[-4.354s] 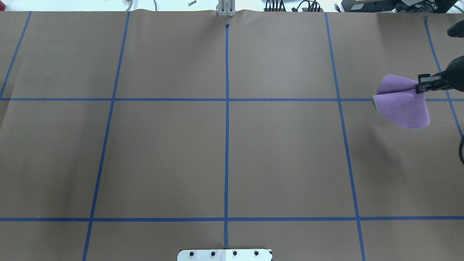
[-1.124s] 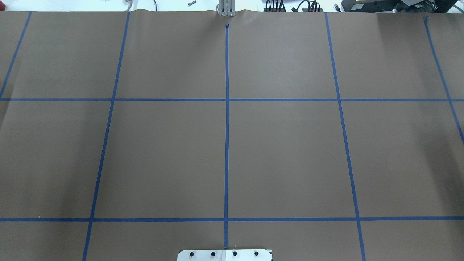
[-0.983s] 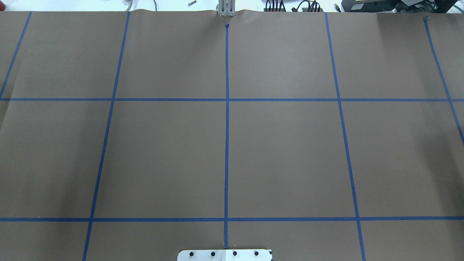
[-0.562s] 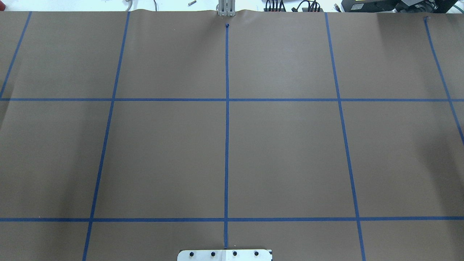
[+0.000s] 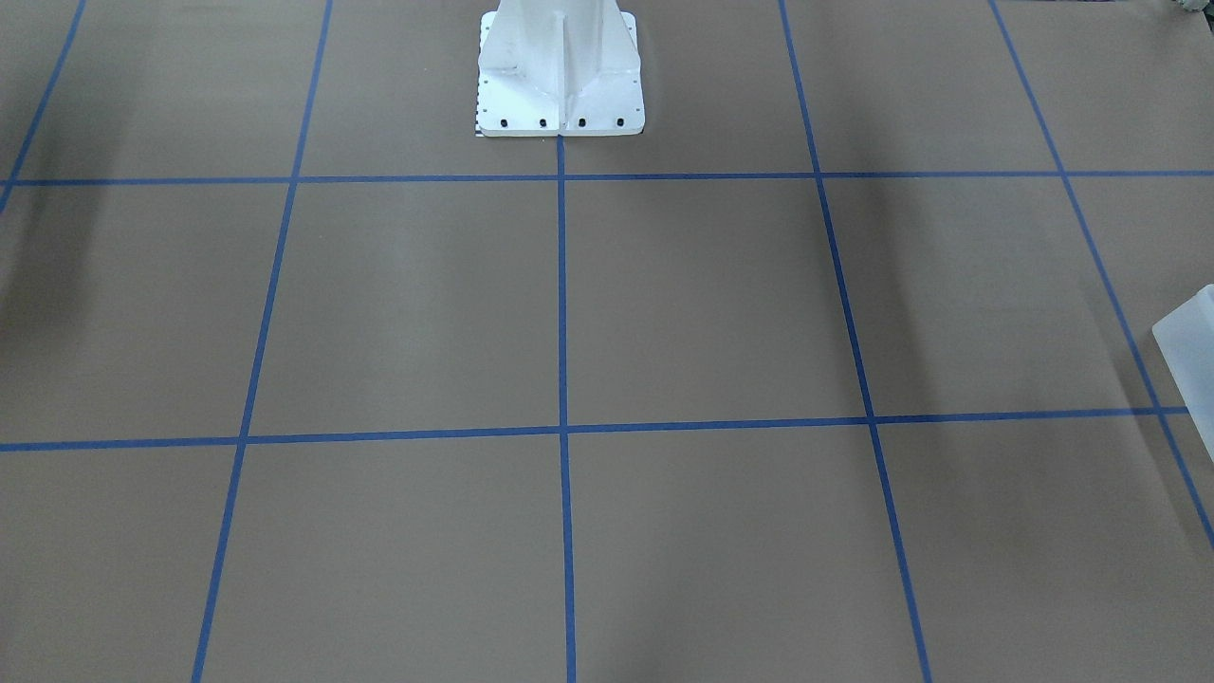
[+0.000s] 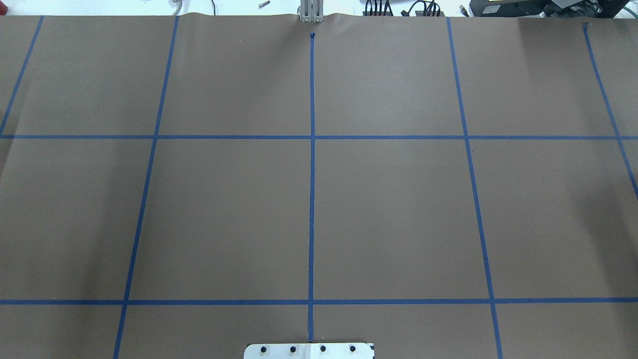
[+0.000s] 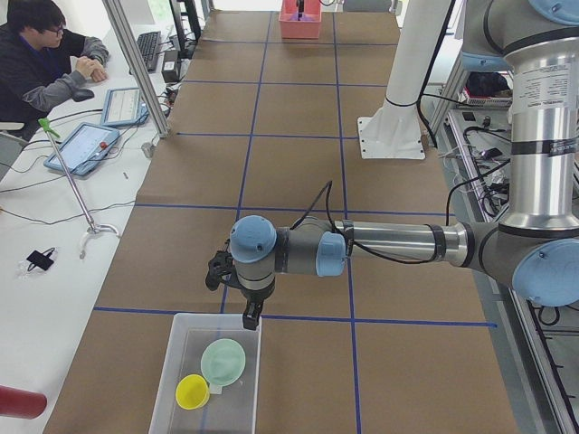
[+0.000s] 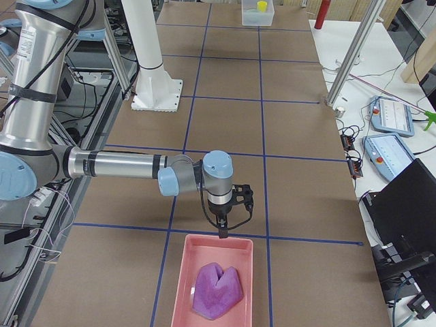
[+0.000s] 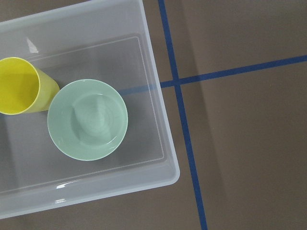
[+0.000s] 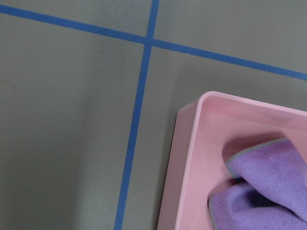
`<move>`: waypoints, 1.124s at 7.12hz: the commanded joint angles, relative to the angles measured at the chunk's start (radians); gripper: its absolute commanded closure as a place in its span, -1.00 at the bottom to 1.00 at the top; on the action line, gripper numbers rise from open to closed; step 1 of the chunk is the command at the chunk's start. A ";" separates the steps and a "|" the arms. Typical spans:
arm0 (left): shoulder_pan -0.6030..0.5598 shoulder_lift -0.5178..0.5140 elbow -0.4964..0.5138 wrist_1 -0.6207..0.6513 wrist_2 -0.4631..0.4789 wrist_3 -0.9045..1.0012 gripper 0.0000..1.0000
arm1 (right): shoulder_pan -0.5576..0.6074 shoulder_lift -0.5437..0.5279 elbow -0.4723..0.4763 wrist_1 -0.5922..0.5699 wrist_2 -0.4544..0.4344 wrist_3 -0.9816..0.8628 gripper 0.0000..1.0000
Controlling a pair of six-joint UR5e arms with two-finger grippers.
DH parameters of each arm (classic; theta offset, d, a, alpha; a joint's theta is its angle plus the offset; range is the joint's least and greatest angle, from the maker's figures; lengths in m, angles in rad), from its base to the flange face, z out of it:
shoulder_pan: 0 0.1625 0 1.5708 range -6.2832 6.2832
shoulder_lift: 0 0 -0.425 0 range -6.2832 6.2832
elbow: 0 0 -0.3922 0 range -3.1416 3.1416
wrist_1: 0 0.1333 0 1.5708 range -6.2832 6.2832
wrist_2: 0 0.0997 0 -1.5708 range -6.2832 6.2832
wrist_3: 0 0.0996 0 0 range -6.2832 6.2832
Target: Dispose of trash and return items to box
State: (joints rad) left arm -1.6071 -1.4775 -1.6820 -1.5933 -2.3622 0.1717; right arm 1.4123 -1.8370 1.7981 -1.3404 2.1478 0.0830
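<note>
A clear plastic box point(image 7: 172, 362) at the table's left end holds a pale green bowl point(image 9: 88, 120) and a yellow cup point(image 9: 18, 86). My left gripper point(image 7: 247, 315) hangs over that box's inner rim, and I cannot tell whether it is open or shut. At the opposite end, a pink bin point(image 8: 184, 272) holds a crumpled purple cloth point(image 8: 216, 289). My right gripper point(image 8: 222, 230) hovers just above the bin's inner rim, and its state cannot be told either. Neither wrist view shows any fingers.
Brown paper with blue tape lines point(image 6: 312, 137) covers the table. The white robot base point(image 5: 560, 66) stands at its near edge. A person sits at a side desk point(image 7: 54, 63) with tablets. A red cylinder point(image 7: 20, 402) lies beside the clear box.
Earlier my right gripper held the purple cloth at the overhead view's right edge; both have left that view. Over the last second the overhead view stays the same.
</note>
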 commanded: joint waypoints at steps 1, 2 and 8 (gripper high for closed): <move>-0.001 0.032 -0.013 -0.010 -0.012 0.008 -0.98 | 0.001 0.009 0.021 -0.002 0.006 -0.005 -1.00; -0.001 0.034 -0.030 -0.010 -0.009 0.008 -0.98 | -0.001 0.007 0.027 -0.002 0.007 -0.003 -1.00; -0.001 0.039 -0.028 -0.011 -0.006 0.008 -0.98 | -0.001 0.004 0.029 -0.003 0.009 -0.003 -1.00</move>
State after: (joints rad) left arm -1.6076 -1.4389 -1.7117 -1.6045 -2.3690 0.1795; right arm 1.4113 -1.8326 1.8269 -1.3436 2.1562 0.0798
